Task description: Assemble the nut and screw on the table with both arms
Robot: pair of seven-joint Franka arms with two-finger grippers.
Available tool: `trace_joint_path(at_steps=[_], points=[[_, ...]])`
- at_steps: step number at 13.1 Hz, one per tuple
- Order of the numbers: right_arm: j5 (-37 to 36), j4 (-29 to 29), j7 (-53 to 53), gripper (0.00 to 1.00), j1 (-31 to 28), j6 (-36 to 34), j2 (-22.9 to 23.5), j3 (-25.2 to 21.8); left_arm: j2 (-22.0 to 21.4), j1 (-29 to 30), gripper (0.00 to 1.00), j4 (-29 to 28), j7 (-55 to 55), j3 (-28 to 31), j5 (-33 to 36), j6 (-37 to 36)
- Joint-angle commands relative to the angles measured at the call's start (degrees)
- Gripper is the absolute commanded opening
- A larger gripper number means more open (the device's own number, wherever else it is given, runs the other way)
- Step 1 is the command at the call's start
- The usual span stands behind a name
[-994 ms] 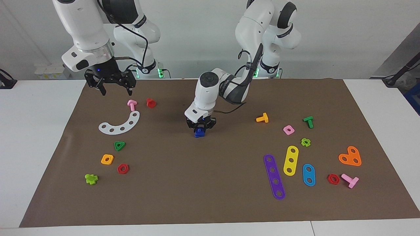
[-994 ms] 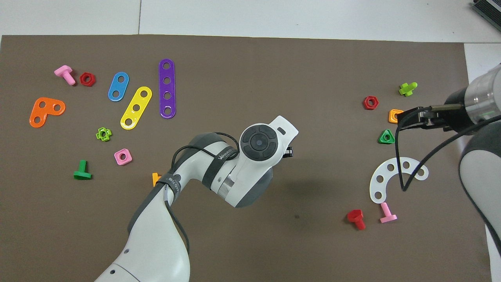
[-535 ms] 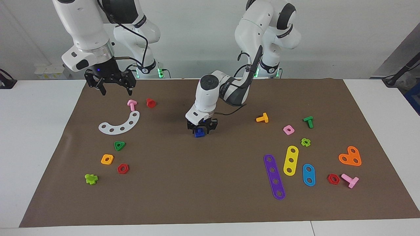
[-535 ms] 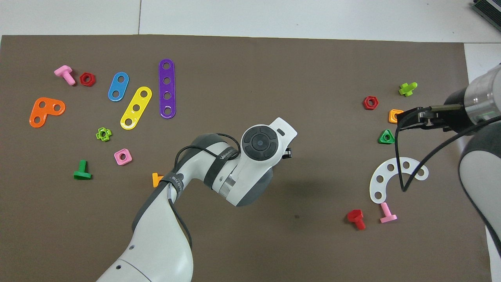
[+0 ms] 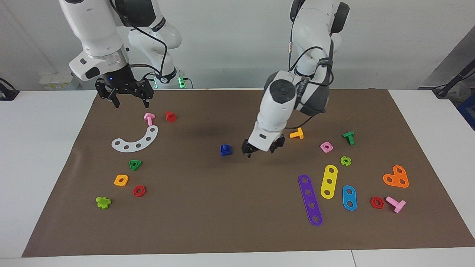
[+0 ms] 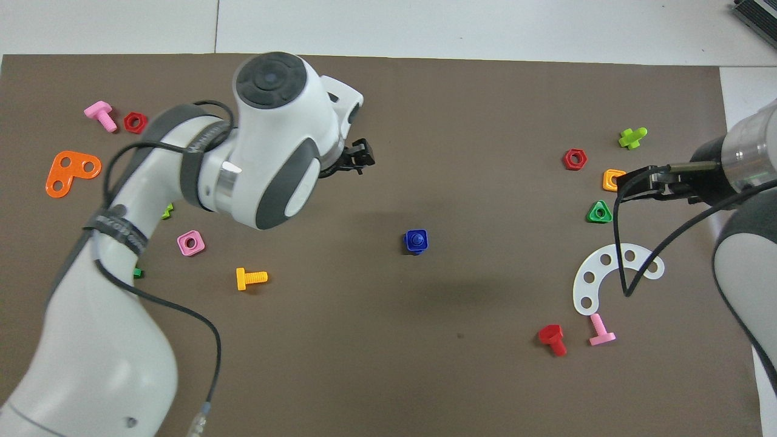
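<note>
The dark-blue nut (image 5: pixel 225 150) lies free on the brown mat (image 5: pixel 237 215) in the table's middle. A round blue stub, the screw's shaft, stands up in its hole (image 6: pixel 416 240); the screw's head is hidden. My left gripper (image 5: pixel 261 150) is open and empty. It hangs well above the mat beside the nut, toward the left arm's end, and also shows in the overhead view (image 6: pixel 362 159). My right gripper (image 5: pixel 128 99) is open and empty, and waits above the mat's edge by a pink bolt (image 5: pixel 149 118).
An orange bolt (image 5: pixel 297 133) and a pink square nut (image 5: pixel 326 147) lie close to the left gripper. Purple, yellow and blue strips (image 5: pixel 310 200) lie farther from the robots. A white curved strip (image 5: pixel 135 140), a green triangular nut (image 5: pixel 135 164) and a red bolt (image 5: pixel 170 116) lie at the right arm's end.
The left gripper has let go of the blue nut and screw, risen and swung toward the left arm's end. The blue piece stays on the mat. The right arm has not moved.
</note>
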Motion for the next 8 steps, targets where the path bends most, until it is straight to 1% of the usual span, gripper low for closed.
trace_joint_path(at_steps=[1, 2, 3, 5, 6, 8], points=[[1.60, -1.02, -1.81, 1.00, -0.77, 0.31, -1.10, 0.14, -9.66, 6.50, 1.00, -8.87, 2.28, 0.14, 5.92, -6.06], [1.60, -1.02, -1.81, 1.00, -0.77, 0.31, -1.10, 0.14, -12.74, 9.22, 1.00, -12.47, 6.38, 0.14, 9.88, -7.55], [1.60, -1.02, -2.34, 1.00, -0.68, 0.31, -1.10, 0.14, -15.47, 12.12, 1.00, -15.82, 11.21, 0.14, 11.22, -9.05], [1.60, -1.02, -2.52, 1.00, -0.59, 0.31, -1.19, 0.22, -19.61, 17.49, 1.00, -19.53, 17.38, 0.06, 11.33, -9.68], [1.60, -1.02, -2.52, 1.00, -0.59, 0.31, -1.19, 0.14, -21.54, 19.08, 1.00, -20.24, 20.11, 0.05, 11.33, -10.20], [1.60, -1.11, -2.52, 1.00, -0.59, 0.31, -1.28, 0.22, -23.84, 22.42, 1.00, -19.02, 28.27, 0.06, 10.19, -9.16]])
